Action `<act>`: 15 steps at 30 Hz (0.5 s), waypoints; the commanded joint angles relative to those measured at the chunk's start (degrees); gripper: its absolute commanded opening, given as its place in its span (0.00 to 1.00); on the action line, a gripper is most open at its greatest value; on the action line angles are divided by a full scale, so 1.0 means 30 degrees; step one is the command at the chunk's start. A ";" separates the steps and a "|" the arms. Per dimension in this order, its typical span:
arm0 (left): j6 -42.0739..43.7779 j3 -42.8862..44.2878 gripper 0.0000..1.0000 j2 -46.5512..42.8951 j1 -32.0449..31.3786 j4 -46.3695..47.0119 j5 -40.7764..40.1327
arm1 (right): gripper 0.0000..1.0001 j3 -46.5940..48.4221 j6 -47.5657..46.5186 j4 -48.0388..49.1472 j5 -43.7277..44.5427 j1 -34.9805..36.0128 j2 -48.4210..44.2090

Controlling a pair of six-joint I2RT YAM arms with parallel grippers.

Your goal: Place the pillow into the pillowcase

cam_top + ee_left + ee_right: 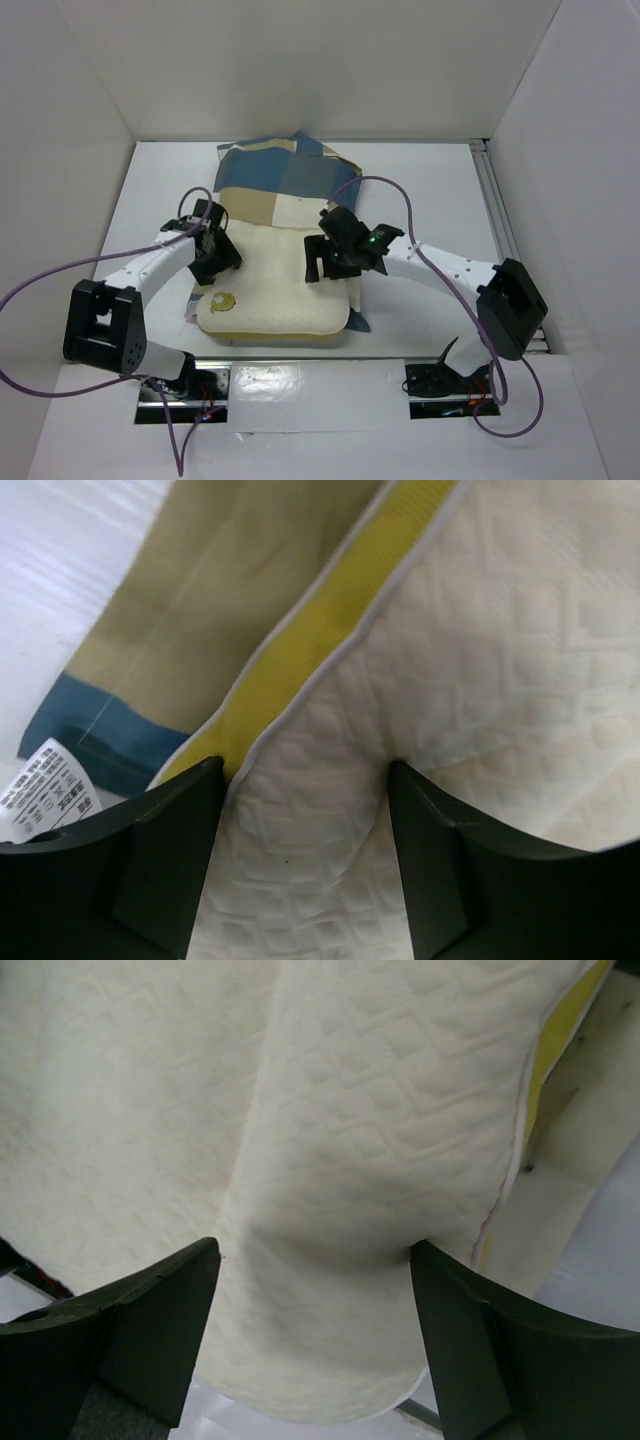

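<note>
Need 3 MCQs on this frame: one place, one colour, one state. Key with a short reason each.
1. Where is the pillowcase?
A. At the pillow's far end
B. Folded on the pillow's near end
C. Rolled up left of the pillow

2. What colour is the pillow's emblem?
A. Red
B. Yellow
C. Black

3. How do the jaws stand?
A. Both shut
B. Only the left shut
C. Both apart

Key:
1. A, the checks lie across the far end in the top view.
2. B, a yellow mark sits near the near-left corner.
3. C, the left gripper and right gripper each show spread fingers with pillow between.
</note>
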 commanded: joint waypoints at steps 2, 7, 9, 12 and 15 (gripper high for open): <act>-0.1525 -0.1499 0.75 -0.0533 -0.3207 0.2447 0.3985 | 0.84 0.1523 -0.1052 -0.0367 0.1430 -0.1914 0.1114; -0.1679 0.1248 0.80 -0.0826 -0.7519 0.1811 0.3610 | 0.92 0.5274 -0.2957 -0.2275 0.3926 -0.4086 0.1086; -0.1006 0.2599 0.87 -0.1263 -0.7522 0.0206 0.2381 | 0.95 0.6268 -0.3659 -0.2480 0.4129 -0.4262 0.0852; -0.0565 0.1993 0.93 -0.2785 -0.5397 -0.0273 0.1996 | 0.97 0.6653 -0.4946 -0.2221 0.2906 -0.3186 0.0676; -0.1406 0.0380 0.93 -0.4338 -0.2840 -0.1150 0.1996 | 0.99 0.6450 -0.5624 -0.1459 0.3278 -0.0294 0.1636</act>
